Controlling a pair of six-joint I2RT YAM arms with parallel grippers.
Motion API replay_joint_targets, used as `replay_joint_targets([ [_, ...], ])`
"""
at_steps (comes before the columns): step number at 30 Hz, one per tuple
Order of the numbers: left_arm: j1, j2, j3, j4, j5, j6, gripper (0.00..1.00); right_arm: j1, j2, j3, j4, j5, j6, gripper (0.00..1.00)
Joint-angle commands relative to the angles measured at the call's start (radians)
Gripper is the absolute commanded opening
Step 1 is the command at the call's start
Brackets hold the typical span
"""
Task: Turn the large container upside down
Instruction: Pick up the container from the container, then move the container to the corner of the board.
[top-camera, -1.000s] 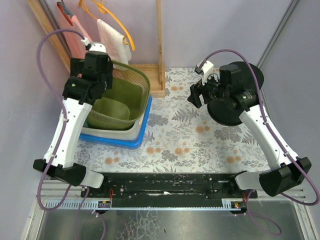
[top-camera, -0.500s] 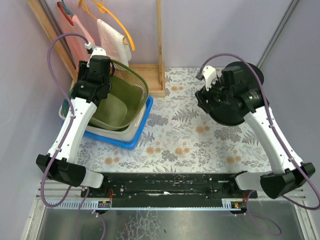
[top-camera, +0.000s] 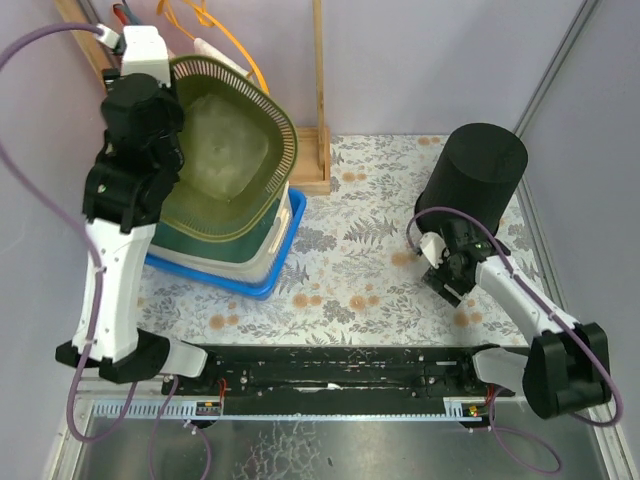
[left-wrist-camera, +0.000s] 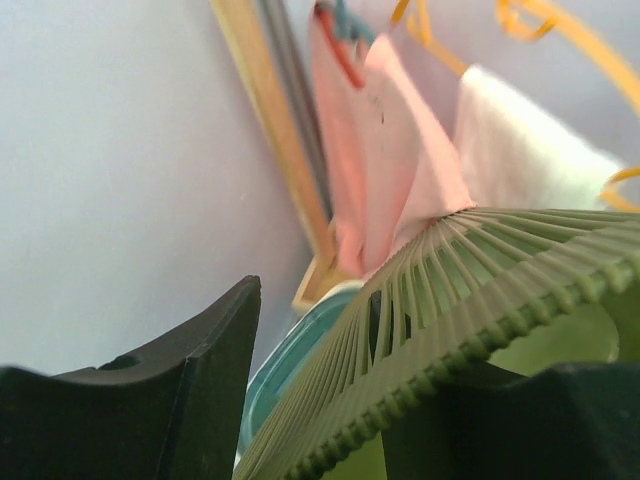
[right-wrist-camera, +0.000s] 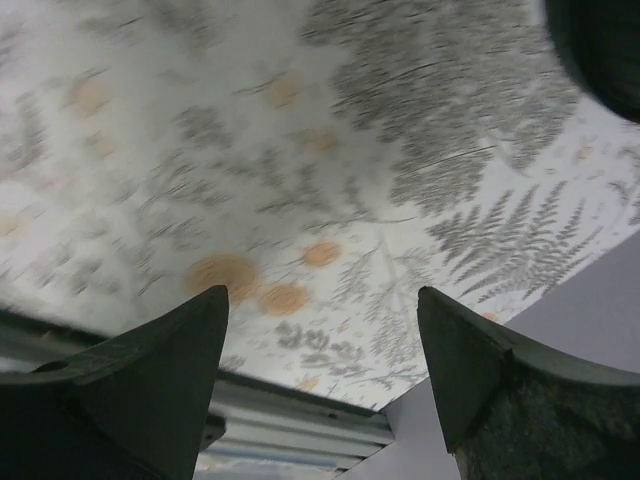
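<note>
The large container is a green slatted basket (top-camera: 225, 150). It is lifted at its left side and tilted steeply, with its opening facing up and to the right. It is held above the white tub (top-camera: 268, 252), which sits on the blue tray (top-camera: 272, 272). My left gripper (top-camera: 168, 140) is raised high and shut on the basket's left rim. In the left wrist view the ribbed rim (left-wrist-camera: 470, 300) runs between the two black fingers of that gripper (left-wrist-camera: 350, 340). My right gripper (top-camera: 443, 272) hangs low over the tablecloth at the right, open and empty (right-wrist-camera: 322, 300).
A tall black cylinder (top-camera: 480, 165) stands at the back right, just behind my right gripper. A wooden rack (top-camera: 318, 100) with pink cloth (left-wrist-camera: 385, 140), white cloth (left-wrist-camera: 520, 140) and an orange hanger (top-camera: 240, 50) stands behind the basket. The table's near edge (right-wrist-camera: 300, 420) is close to the right gripper.
My left gripper closed on the basket's rim and raised it, tipping the basket from flat to steeply tilted. My right arm drew away from the black cylinder and came down toward the near table.
</note>
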Motion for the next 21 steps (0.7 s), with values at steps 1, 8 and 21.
replay_joint_targets([
  [1,-0.036,-0.059,0.131,0.011,0.117,-0.051,0.00,-0.066,0.099,0.011,0.318,0.058,-0.052,0.82],
  [8,-0.038,-0.199,0.074,-0.107,0.510,-0.105,0.00,-0.075,0.412,0.138,0.526,0.064,-0.075,0.81],
  [21,-0.038,-0.201,0.137,-0.319,1.096,-0.091,0.00,-0.284,0.818,0.619,0.532,0.078,-0.061,0.80],
])
